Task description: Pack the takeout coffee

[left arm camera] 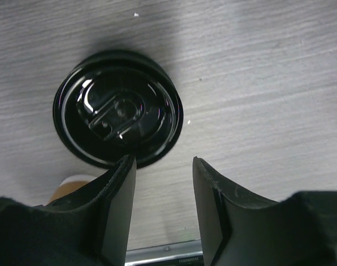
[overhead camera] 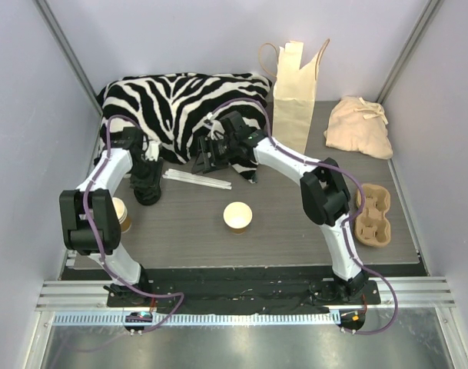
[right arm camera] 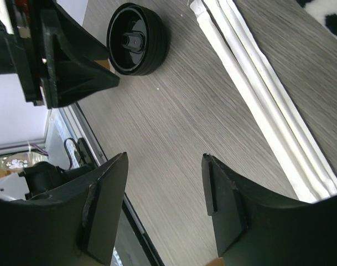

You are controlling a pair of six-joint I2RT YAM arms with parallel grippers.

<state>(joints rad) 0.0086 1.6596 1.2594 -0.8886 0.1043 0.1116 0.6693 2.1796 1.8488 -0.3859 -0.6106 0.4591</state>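
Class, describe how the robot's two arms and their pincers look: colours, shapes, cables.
The left arm and right arm both have white links joined by chunky black joints, with a purple cable running along each. The left pincer and right pincer are black, each with two flat, wedge-shaped fingers.

The bench holds 1 open brown cup, 1 stack of open brown cups, 1 stack of black lids, 1 pulp cup carrier, 1 paper bag, 1 beige cloth pouch, 1 zebra-print cloth and at least 2 wrapped straws; their exact count is unclear.
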